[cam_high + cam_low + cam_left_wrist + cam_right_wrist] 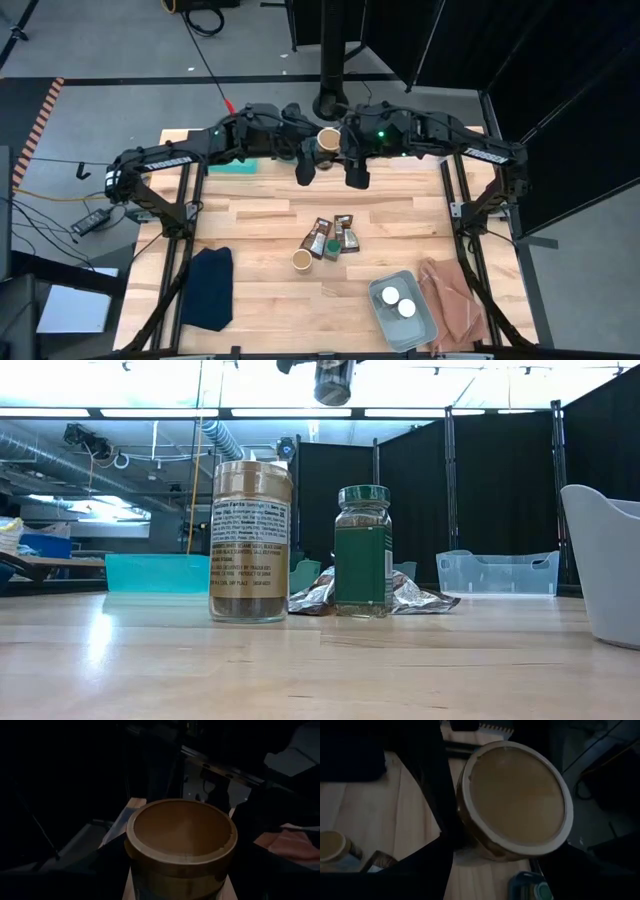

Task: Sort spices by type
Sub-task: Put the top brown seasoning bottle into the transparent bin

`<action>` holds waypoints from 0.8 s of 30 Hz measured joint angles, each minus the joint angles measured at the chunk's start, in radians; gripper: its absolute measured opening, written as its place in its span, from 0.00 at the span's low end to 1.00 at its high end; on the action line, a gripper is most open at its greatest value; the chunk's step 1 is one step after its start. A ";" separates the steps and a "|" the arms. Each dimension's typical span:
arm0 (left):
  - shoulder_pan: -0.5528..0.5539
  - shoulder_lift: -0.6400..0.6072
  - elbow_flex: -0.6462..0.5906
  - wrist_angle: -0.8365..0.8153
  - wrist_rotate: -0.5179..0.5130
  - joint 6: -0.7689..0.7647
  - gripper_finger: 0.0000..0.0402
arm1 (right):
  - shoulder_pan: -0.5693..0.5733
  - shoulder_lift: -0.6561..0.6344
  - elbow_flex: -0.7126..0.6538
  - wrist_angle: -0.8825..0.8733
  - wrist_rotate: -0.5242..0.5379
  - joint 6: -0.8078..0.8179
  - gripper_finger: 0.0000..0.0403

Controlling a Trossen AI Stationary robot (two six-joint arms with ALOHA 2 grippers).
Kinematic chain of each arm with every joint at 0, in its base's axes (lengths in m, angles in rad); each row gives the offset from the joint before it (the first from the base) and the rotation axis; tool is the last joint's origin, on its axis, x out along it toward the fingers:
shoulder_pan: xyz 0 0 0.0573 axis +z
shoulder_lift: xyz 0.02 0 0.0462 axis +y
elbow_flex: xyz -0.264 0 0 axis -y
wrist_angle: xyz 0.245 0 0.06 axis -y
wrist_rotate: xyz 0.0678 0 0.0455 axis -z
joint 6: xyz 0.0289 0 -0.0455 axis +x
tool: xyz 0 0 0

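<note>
A tan-topped round jar [328,138] is held high over the table's far middle, where both arms meet; it shows at the top of the low view [333,380]. My left gripper [180,890] is shut on it. My right gripper [495,870] is right beside the same jar [515,800]. On the table stand another tan-topped jar [301,260] and a green-lidded jar [331,250], both on their bases. Two brown packets [320,238] lie flat beside them. Two white-lidded jars [398,300] sit in a pale bin [425,330]. My left gripper holds the tan-topped jar by its body below the lid [175,877], one dark finger [100,875] on each side. The jar is upright and lifted clear of the table. The contact itself is lost in shadow.
A teal bin [235,168] lies under the left arm at the far edge. A clear bin [497,572] stands at the far right. A dark blue cloth [208,287] lies near left and a brownish bag [455,300] near right. Bare wood lies between them.
</note>
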 joint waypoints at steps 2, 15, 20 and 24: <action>0.000 -0.001 0.000 0.006 -0.002 0.001 0.68 | 0.000 -0.006 0.000 0.000 0.002 0.000 0.69; 0.000 0.003 -0.002 -0.057 0.020 0.007 0.68 | 0.001 -0.141 0.002 -0.127 0.031 -0.080 0.68; 0.000 0.003 -0.003 -0.077 0.137 0.010 0.68 | 0.013 -0.156 0.003 -0.127 -0.002 -0.231 0.68; 0.000 0.002 -0.003 -0.130 0.222 0.009 0.68 | 0.050 -0.111 0.003 -0.126 -0.057 -0.281 0.68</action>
